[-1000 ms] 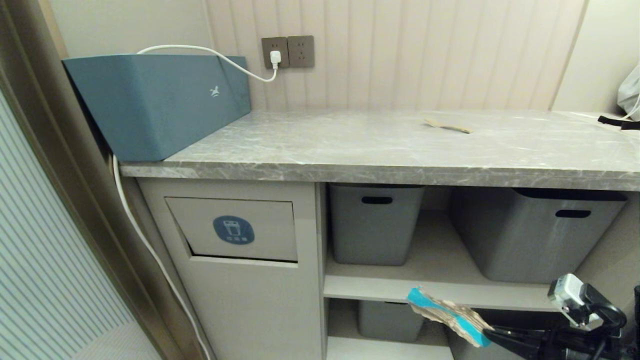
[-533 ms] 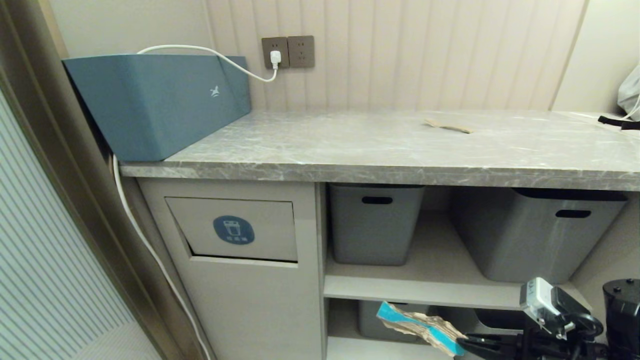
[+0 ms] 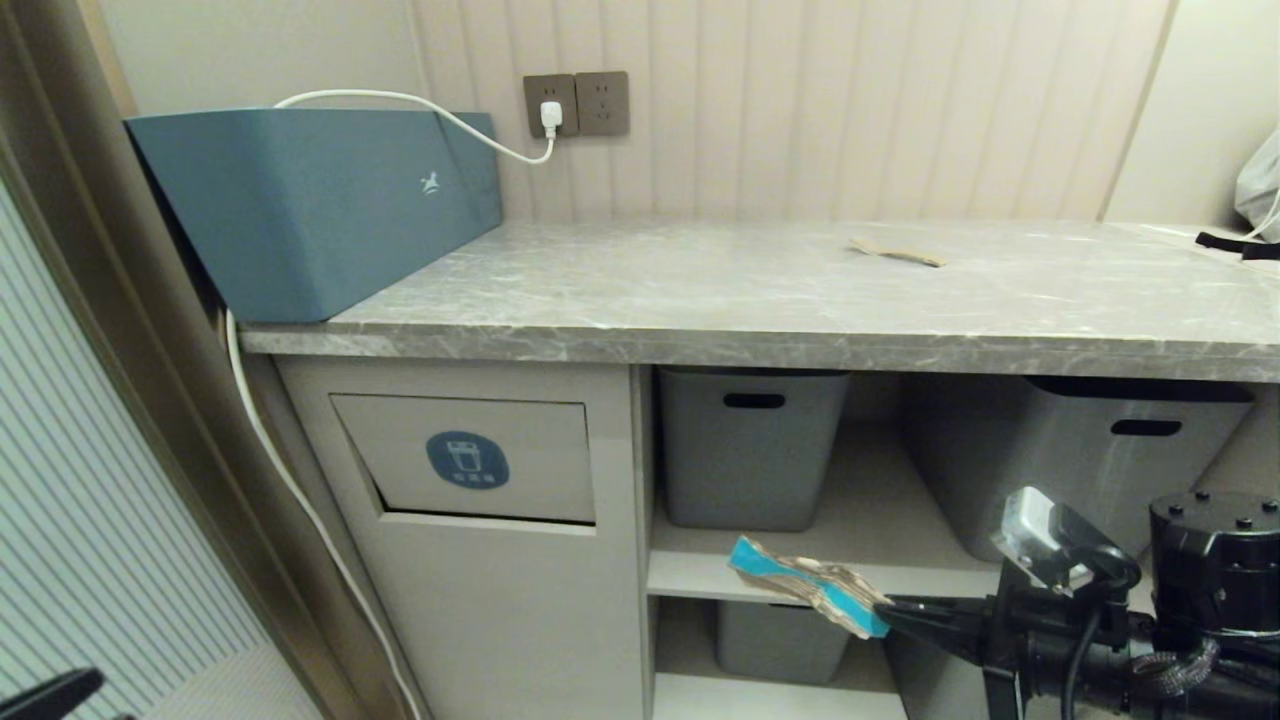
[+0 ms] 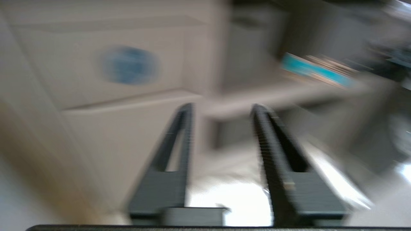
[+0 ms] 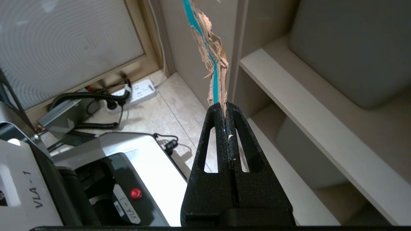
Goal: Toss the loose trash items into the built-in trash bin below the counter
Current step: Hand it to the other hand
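**One scrap in the claw, one on the slab, flap not yet opened**

I have the right gripper (image 5: pixel 226 107) pressed together on a torn brown cardboard scrap with a teal-blue printed side (image 3: pixel 805 590), pinched by one end so the rest sticks out toward the cabinet. In the head view it hangs in front of the lower shelf edge, right of the beige cabinet front, and well short of the rectangular tilting flap with the round blue bin sticker (image 3: pixel 467 459). That flap looks closed, so I judge nothing from this grip has gone in yet.

The left gripper (image 4: pixel 221 110) is empty, its two fingers spread apart, pointing toward the cabinet below the sticker; only a dark tip of that arm shows at the lower left corner of the head view.

Left to do, as I read it: get the flap pushed in, drop the held scrap, then fetch what remains on the wide grey marble-look counter (image 3: pixel 700 300).

My count: two scraps in view, the held one and a flat brown cardboard piece (image 3: pixel 897 251) lying toward the back of the counter. One flap. Four grey plastic tubs (image 3: pixel 750 450) on the shelves. I see no silvery packet anywhere.
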Available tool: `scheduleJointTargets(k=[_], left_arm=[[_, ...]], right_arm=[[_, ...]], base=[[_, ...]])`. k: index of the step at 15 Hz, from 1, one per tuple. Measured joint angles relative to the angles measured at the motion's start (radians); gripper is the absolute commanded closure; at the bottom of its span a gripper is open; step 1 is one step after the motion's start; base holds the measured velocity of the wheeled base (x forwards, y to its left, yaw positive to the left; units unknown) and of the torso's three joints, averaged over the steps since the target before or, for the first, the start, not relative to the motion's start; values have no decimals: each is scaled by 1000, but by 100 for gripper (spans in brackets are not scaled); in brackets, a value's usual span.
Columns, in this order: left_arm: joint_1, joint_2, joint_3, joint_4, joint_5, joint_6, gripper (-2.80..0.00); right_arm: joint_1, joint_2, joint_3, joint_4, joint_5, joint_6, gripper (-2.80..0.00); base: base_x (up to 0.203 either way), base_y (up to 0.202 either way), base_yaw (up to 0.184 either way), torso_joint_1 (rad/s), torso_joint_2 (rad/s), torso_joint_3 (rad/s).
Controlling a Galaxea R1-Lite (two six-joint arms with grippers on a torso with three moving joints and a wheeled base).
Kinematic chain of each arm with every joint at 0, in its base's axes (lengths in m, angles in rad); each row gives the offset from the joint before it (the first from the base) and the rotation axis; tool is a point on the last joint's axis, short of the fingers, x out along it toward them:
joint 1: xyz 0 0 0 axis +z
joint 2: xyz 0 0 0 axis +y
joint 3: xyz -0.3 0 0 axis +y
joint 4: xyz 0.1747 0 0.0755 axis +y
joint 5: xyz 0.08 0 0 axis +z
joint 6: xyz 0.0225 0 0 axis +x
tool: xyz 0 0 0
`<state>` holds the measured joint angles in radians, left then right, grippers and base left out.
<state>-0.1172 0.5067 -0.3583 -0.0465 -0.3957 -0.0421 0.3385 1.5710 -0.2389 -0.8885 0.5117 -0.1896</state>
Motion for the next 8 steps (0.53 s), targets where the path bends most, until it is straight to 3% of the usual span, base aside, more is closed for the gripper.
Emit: scheduleJointTargets(k=[3, 8], left_arm=[[-77, 302, -13, -143, -182, -17, -280], [-250, 787, -40, -469, -258, -28, -280]], right_arm=[[15, 26, -50, 0, 30, 4, 0], [92, 75, -112, 0, 45, 16, 0]], base=[[0, 0, 0, 0, 0, 0], [0, 0, 0, 0, 0, 0]])
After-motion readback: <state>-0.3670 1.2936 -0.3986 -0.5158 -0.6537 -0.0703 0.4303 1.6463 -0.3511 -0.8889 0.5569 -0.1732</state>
